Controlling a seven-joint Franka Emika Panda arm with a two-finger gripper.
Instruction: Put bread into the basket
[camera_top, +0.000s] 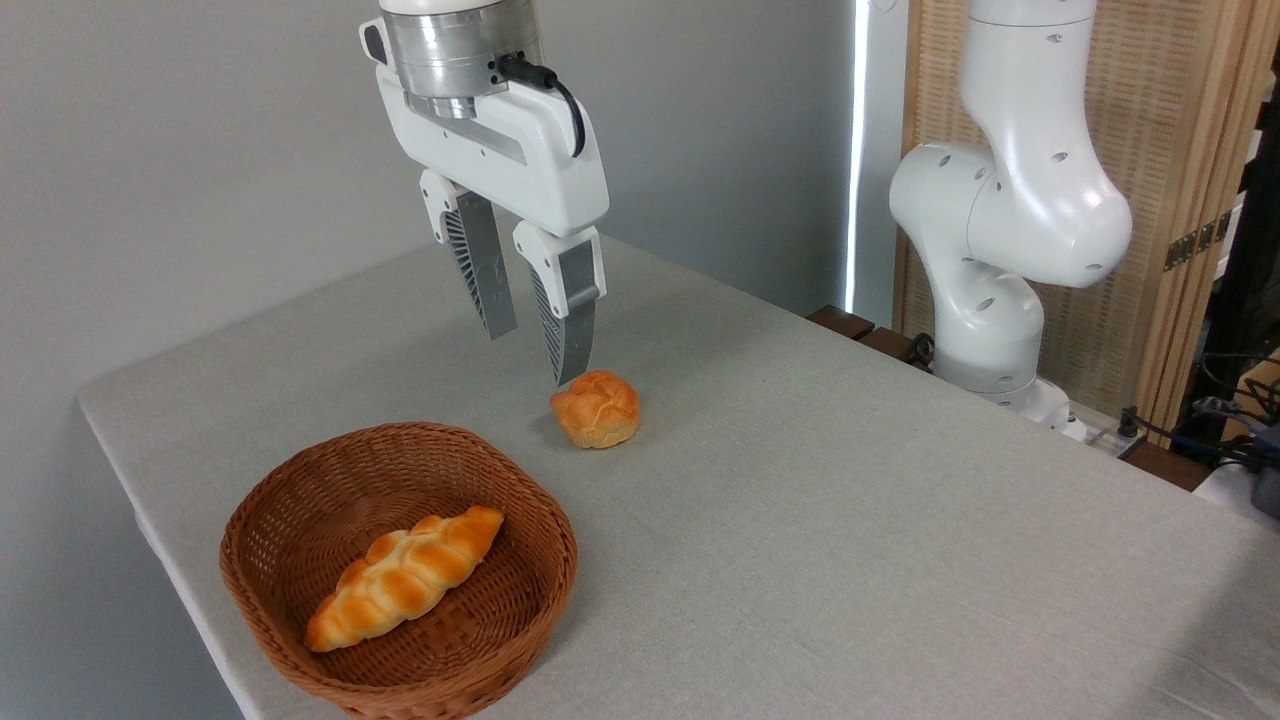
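A small round golden-orange bun (596, 408) with a cracked top rests on the grey tablecloth, just right of and behind the basket. The brown wicker basket (262, 521) sits near the table's front left corner. My gripper (531, 358) hangs open well above and slightly left of the bun, fingers pointing down; the right fingertip (567, 372) is well clear of the bun's top, and nothing is between the fingers.
A long braided golden loaf (405, 589) lies inside the basket. The arm's white base (1000, 270) stands at the table's far right edge. The table's left edge (150, 520) runs close beside the basket.
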